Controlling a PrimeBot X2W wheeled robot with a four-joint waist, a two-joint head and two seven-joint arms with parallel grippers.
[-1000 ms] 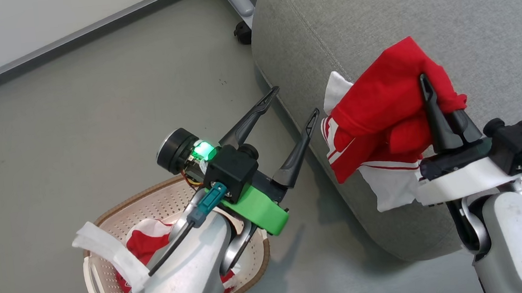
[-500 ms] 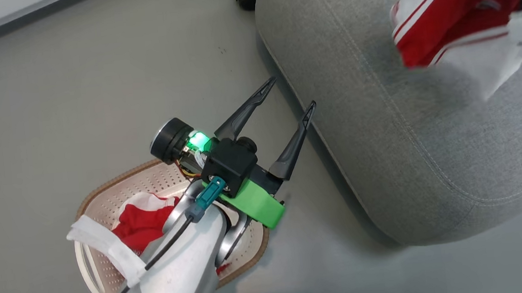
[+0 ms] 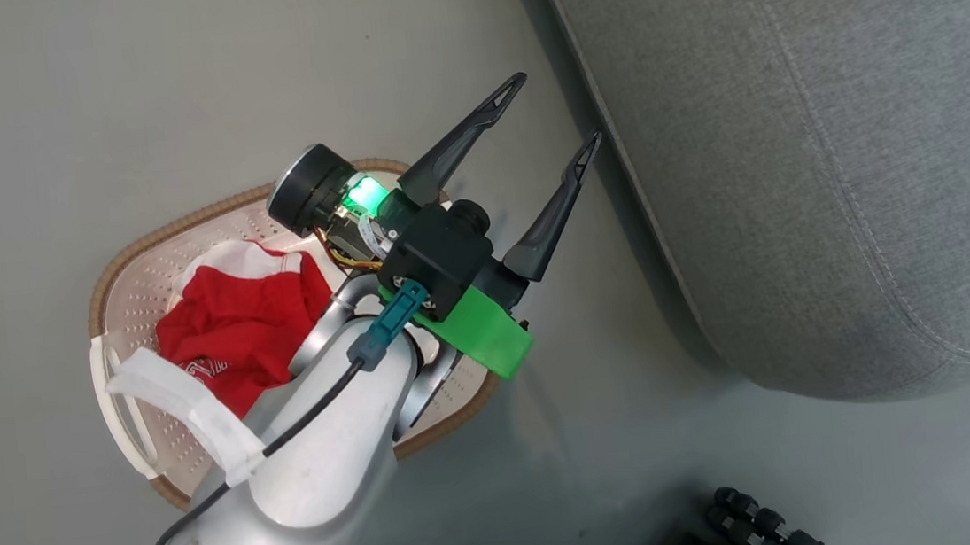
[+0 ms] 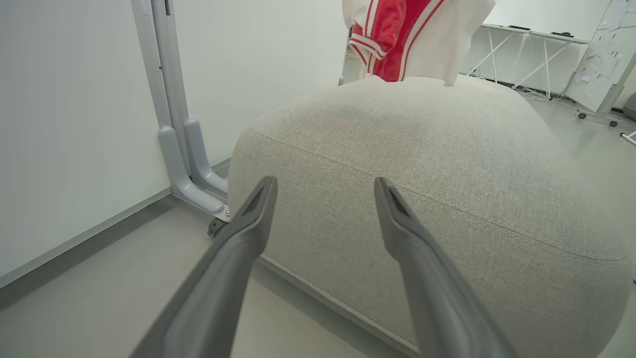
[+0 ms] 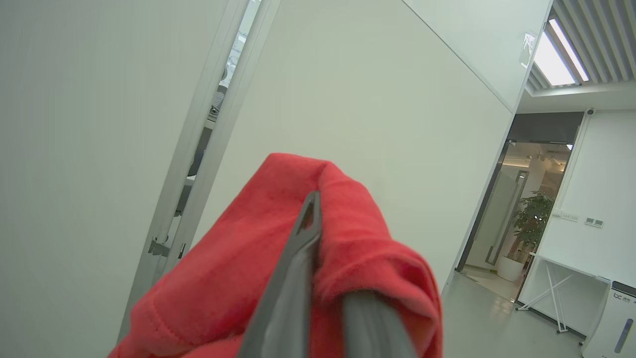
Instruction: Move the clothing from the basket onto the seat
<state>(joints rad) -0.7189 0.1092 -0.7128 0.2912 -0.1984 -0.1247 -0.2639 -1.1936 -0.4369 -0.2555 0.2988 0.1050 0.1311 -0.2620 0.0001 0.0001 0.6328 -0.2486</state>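
Note:
A cream basket (image 3: pixel 178 222) with a brown rim stands on the floor, and one piece of red clothing (image 3: pixel 232 323) with white trim lies in it. My left gripper (image 3: pixel 552 111) hangs open and empty above the basket's right side, pointing at the grey seat (image 3: pixel 793 145). The left wrist view has the open left gripper (image 4: pixel 324 185) facing the seat (image 4: pixel 447 149), with a red-and-white garment (image 4: pixel 407 35) hanging over the seat's far side. My right gripper (image 5: pixel 318 219) is shut on that red garment (image 5: pixel 238 278), held high with the cloth draped over its fingers.
A grey metal post (image 4: pixel 174 124) with a footed base stands against the white wall left of the seat. Something dark and ribbed (image 3: pixel 767 521) lies at the head view's bottom edge. Grey floor runs between basket and seat.
The head camera has swung down and left. My right gripper has lifted the red garment up and out of the head view. The left gripper stays open over the basket.

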